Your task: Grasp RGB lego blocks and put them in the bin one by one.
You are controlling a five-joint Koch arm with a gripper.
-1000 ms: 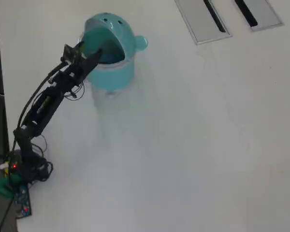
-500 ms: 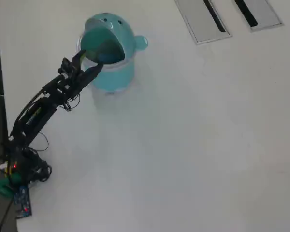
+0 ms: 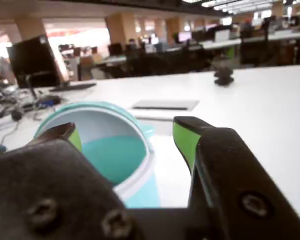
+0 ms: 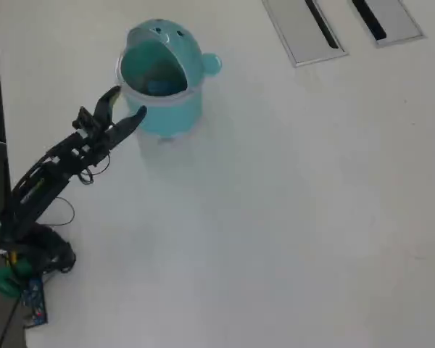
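Pulled back from the bin (image 4: 159, 76), the gripper (image 4: 126, 104) now hangs off its lower-left side in the overhead view; 1 second ago its tips were over the bin's mouth. The arm (image 4: 51, 170) is drawn back toward its base (image 4: 25, 254).

The jaws stand apart and nothing is between them. In the wrist view the 2 fingertips (image 3: 187, 137) carry green pads, and the bin (image 3: 102, 150) shows through the gap between them, close in front.

The bin stands upright on the white table (image 4: 290, 203), its hood at the far side and its small knob (image 4: 211, 64) on the right in the overhead view. Inside I see a darker bluish patch (image 4: 158, 85) on the bottom; I cannot tell if it is a block. 2 grey slotted panels (image 4: 304, 29) lie side by side at the top right.
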